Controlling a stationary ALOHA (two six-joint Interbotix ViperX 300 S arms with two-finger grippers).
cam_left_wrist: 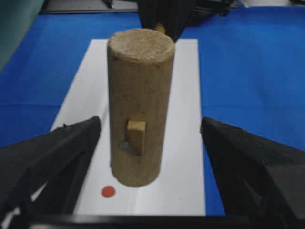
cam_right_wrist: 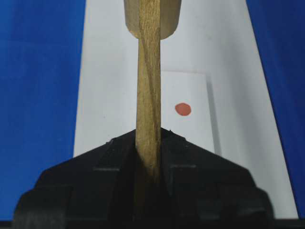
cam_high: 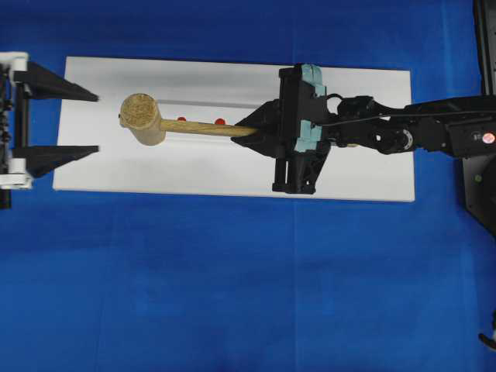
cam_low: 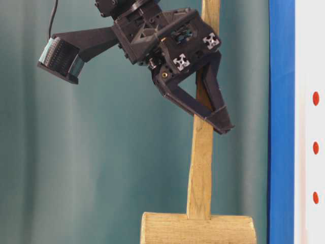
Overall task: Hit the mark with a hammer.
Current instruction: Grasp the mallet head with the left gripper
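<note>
The hammer, a light wooden mallet, lies lengthwise over the white board [cam_high: 372, 155], with its thick head [cam_high: 142, 118] to the left and its thin handle [cam_high: 205, 128] running right. My right gripper [cam_high: 246, 128] is shut on the handle partway along, and the wood is pinched between its black fingers [cam_right_wrist: 148, 136]. Two red marks [cam_high: 181, 119] [cam_high: 220, 121] show just beside the handle. One red mark [cam_left_wrist: 108, 192] lies on the board near the lower end of the head [cam_left_wrist: 140, 95]. My left gripper [cam_high: 98, 122] stands open at the board's left end, facing the head without touching it.
The white board rests on a blue cloth [cam_high: 232, 294] that covers the table. In the table-level view, three red marks [cam_low: 316, 148] line the board, with the hammer head [cam_low: 198, 229] low in the frame. The right arm [cam_high: 418, 132] stretches in from the right edge.
</note>
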